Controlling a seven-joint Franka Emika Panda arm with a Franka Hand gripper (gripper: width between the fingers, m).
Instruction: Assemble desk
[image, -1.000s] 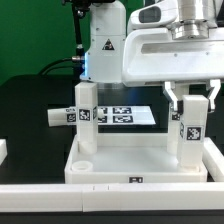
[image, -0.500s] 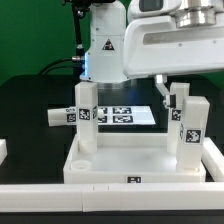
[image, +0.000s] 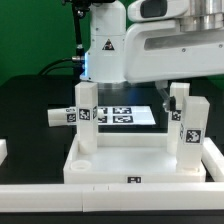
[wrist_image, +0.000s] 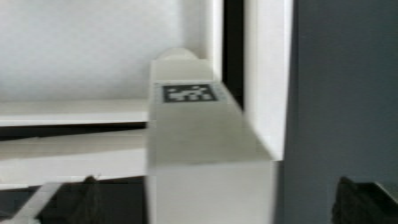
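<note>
**A:** Claw first: how do we find it?

**B:** Wide, and holding nothing. In the wrist view its fingers stand well apart, with a clear gap on either side of the right leg.

**A:** So what's changed?

**B:** A second ago we had that leg pinched near its top. We've since let go and lifted. In the exterior view the fingers still show just behind the top of the right leg, and the arm's white body shows at the upper right.

**A:** And the leg?

**B:** Upright on its own at the lower right, set in a corner of the desk top. It hasn't tipped, so we judge it seated, but it still needs more turning.

**A:** Where's everything else?

**B:** The desk top sits in the lower middle of the frame. The left leg stands in its corner at centre left. A third leg lies on the table just behind that one, beside the marker board. We'd expect to grip the right leg again next.
</note>
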